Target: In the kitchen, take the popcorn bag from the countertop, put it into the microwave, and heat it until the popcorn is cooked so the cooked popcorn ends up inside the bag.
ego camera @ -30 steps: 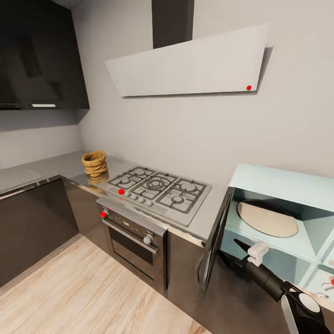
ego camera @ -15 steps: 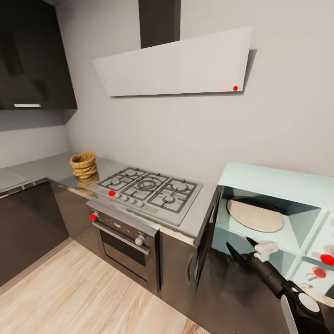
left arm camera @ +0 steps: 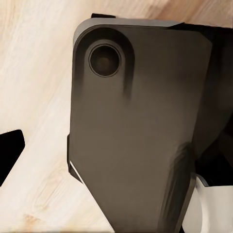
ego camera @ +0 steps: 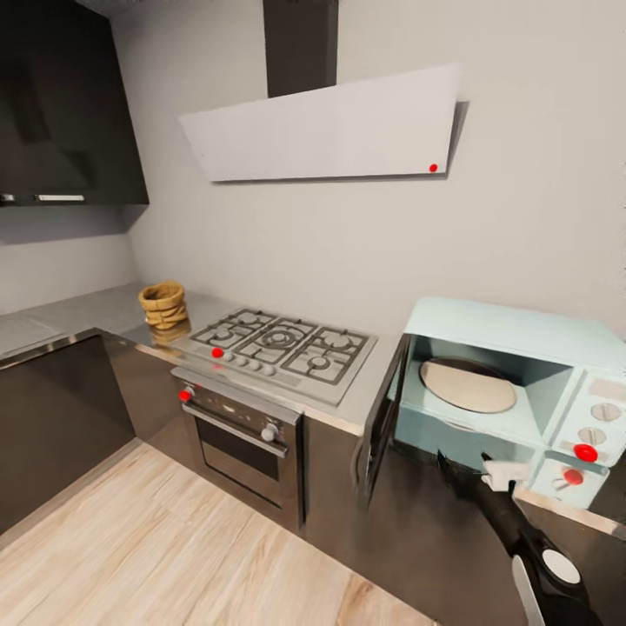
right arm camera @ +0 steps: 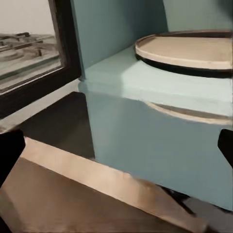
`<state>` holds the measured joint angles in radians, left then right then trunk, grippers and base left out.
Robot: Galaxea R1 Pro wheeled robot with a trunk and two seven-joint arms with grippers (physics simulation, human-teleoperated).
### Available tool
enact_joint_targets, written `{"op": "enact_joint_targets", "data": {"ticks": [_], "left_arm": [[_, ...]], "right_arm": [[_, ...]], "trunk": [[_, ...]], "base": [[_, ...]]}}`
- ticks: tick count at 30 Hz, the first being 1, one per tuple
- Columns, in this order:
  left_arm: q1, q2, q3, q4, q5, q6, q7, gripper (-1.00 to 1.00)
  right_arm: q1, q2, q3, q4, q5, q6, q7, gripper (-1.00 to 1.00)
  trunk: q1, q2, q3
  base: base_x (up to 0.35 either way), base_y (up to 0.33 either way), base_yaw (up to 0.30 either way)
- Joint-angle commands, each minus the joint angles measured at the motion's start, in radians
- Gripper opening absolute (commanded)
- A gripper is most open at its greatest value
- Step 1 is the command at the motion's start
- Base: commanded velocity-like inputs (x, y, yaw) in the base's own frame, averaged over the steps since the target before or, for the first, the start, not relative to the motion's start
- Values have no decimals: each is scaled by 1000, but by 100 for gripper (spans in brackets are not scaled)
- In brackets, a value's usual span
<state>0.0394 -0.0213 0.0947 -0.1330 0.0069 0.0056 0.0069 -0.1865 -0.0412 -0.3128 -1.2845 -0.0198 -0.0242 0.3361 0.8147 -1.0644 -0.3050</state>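
The popcorn bag (ego camera: 163,304) is sitting upright on the desk (ego camera: 78,315), just beside the far-left corner of the gas hob (ego camera: 280,346) and well apart from the microwave (ego camera: 504,382), which is standing on the other side of the hob with its door (ego camera: 382,417) swung open and its round turntable (ego camera: 468,385) bare. Nothing is touching the bag.

The right claw (ego camera: 474,467) is hanging low in front of the microwave's open cavity, empty; in the right wrist view its two dark fingertips (right arm camera: 9,150) are sitting at opposite edges, so it is spread wide. The left wrist view is looking down at a dark part of the robot over the wooden floor (left arm camera: 34,73); whether the left claw is wide or narrow I cannot tell.

The step in hand appears to be fetching the bag. Doing it well probably means rolling past the hob until the bag is within easy reach, keeping clear of the open door, then closing on the rolled rim from above so the sack stays upright.
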Motion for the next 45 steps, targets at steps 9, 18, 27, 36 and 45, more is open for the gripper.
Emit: {"op": "enact_joint_targets", "data": {"ticks": [9,18,27,36,45], "left_arm": [[1,0,7,-2,1,1,1,100],[1,12,15,-2,2,1,1,100],[1,25,35,-2,2,1,1,100],[1,26,48,-2,2,1,1,100],[1,23,46,-2,1,2,1,100]], "right_arm": [[-1,0,0,429,21,-13,-118,100],[-1,0,6,1128,252,-163,-264,100],[16,1,8,1362,308,-152,-328,100],[45,24,2,1364,303,-156,-529,100],[45,36,1,1364,303,-158,-532,100]], "trunk": [[0,-1,-1],[0,-1,-1],[0,-1,-1],[0,-1,-1],[0,-1,-1]], "base": [[-290,183,0],[-213,219,0],[84,298,2],[19,48,237],[0,0,271]]}}
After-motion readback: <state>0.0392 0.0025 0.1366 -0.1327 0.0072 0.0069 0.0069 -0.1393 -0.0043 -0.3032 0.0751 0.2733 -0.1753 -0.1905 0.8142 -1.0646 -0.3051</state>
